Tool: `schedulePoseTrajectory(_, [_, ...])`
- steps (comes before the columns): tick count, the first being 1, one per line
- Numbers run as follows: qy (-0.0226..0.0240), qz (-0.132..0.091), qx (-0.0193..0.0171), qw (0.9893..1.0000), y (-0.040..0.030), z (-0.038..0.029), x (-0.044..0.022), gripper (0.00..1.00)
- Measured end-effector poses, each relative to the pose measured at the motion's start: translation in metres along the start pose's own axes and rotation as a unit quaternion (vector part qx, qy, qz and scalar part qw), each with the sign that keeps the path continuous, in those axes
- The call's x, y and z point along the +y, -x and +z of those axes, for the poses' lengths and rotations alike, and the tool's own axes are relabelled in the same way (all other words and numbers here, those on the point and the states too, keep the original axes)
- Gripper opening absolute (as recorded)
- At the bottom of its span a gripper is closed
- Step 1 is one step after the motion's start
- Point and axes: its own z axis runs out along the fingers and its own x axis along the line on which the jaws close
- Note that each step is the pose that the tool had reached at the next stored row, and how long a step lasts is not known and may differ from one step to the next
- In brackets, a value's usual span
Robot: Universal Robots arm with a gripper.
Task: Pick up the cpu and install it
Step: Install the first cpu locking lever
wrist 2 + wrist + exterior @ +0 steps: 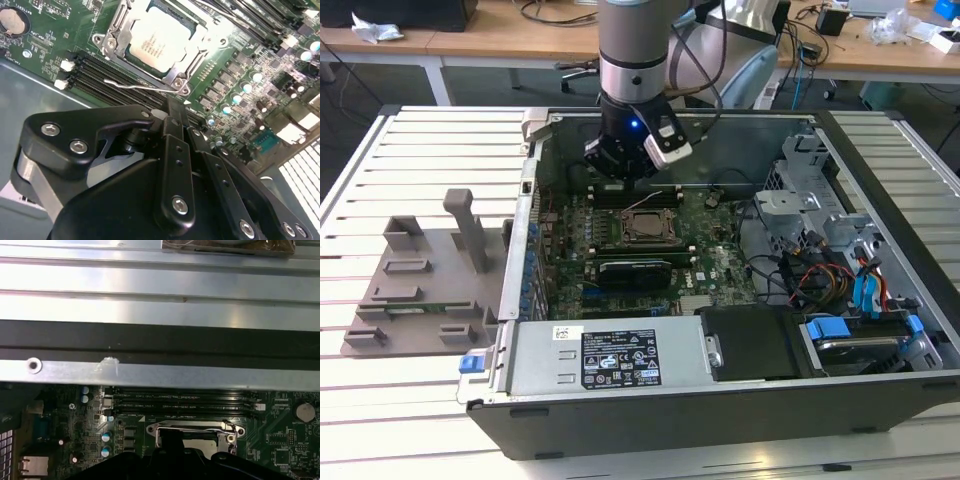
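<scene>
The cpu [157, 37] lies flat in the motherboard's socket, its silver top showing inside the metal socket frame [112, 42]. In the exterior view the cpu [642, 228] sits mid-board in the open computer case [620, 395]. My gripper [625, 168] hangs just above the board, behind the socket and over the memory slots. In the second wrist view the gripper [179, 112] has its black fingers [175, 150] pressed together with nothing between them, a short way from the chip. The first wrist view catches the cpu's edge [200, 442] under the frame.
A thin wire lever [135, 85] runs along the socket beside the memory slots [100, 75]. A grey plastic tray [420, 270] with upright posts stands on the slatted table at the exterior view's left. Drive cages and cables [840, 280] fill the case's right end.
</scene>
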Motion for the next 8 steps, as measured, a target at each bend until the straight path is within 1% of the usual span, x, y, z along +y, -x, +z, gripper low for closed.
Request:
schedulePoseTrajectory(2, [0.0000,0.000,0.0000,1.0000,0.0017,0.0025,-0.0002,0.11])
schedulePoseTrajectory(4, [0.0000,0.000,0.0001,1.0000,0.0051,0.0061,-0.0005,0.11])
schedulePoseTrajectory(8, [-0.0001,0.000,0.0001,1.0000,0.0079,0.0110,-0.0004,0.11])
